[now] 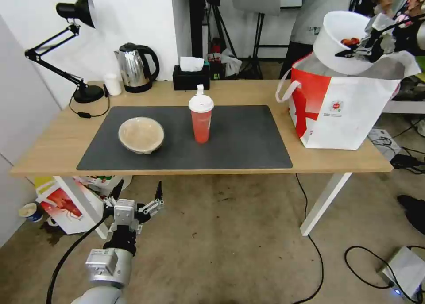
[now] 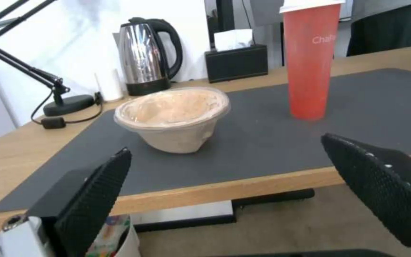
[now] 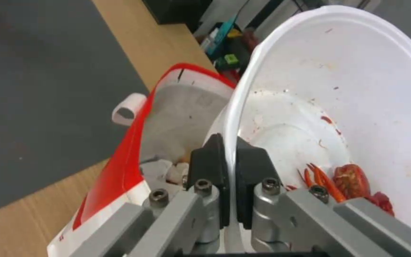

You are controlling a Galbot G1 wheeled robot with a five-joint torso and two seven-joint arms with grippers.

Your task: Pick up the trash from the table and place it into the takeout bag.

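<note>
My right gripper (image 1: 355,51) is shut on the rim of the large white bowl (image 1: 338,36) and holds it tilted over the open mouth of the takeout bag (image 1: 341,113), which stands at the table's right end. In the right wrist view its fingers (image 3: 210,157) pinch the bowl wall (image 3: 358,82), red crayfish scraps (image 3: 348,182) lie inside, and the bag's silvery lining (image 3: 182,107) shows below. The red cup (image 1: 201,122) and the beige bowl (image 1: 141,134) stand on the dark mat (image 1: 248,136). My left gripper (image 1: 139,188) hangs open a little above table height, just in front of the table's (image 1: 53,149) front edge, facing the beige bowl (image 2: 174,117) and the cup (image 2: 309,60).
A steel kettle (image 1: 135,67), a black tissue box (image 1: 191,76) and a desk lamp (image 1: 66,43) line the table's back edge. A smaller red-and-white bag (image 1: 62,206) sits on the floor under the left end. Cables (image 1: 376,268) lie on the floor at the right.
</note>
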